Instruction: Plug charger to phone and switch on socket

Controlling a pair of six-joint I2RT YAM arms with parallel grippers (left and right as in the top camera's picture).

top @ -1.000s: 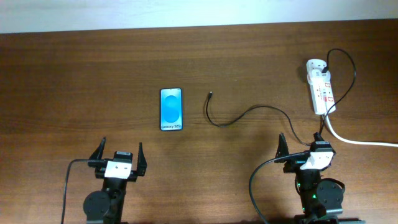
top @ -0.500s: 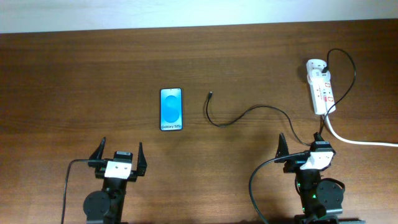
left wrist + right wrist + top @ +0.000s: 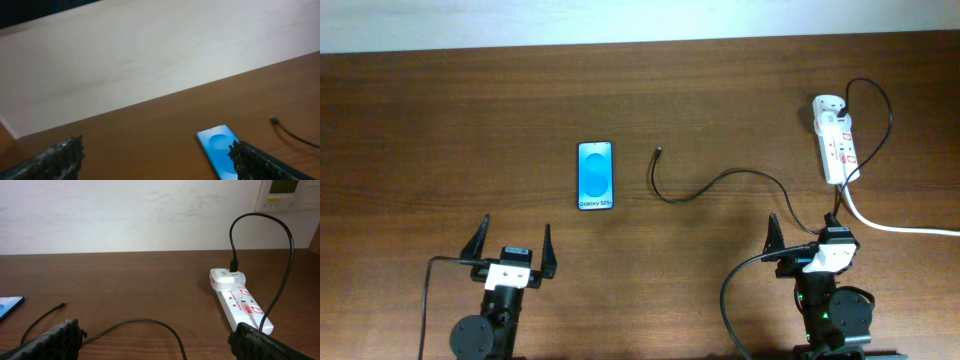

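Observation:
The phone (image 3: 595,175) lies flat on the brown table, blue screen up, and shows in the left wrist view (image 3: 216,150). The charger's thin black cable (image 3: 720,180) curls from its free plug (image 3: 659,152), just right of the phone, toward the socket (image 3: 837,145) at the far right. The socket is a white strip with red-marked switches, also in the right wrist view (image 3: 240,302). My left gripper (image 3: 511,247) is open and empty near the front edge, below-left of the phone. My right gripper (image 3: 804,232) is open and empty, with the cable (image 3: 135,325) passing between its fingers' view.
A thick white cord (image 3: 895,226) runs from the socket off the right edge. A pale wall (image 3: 125,215) stands behind the table's far edge. A white wall unit (image 3: 287,192) hangs at the upper right.
My left gripper has risen slightly. The right arm, phone and cable have not moved.

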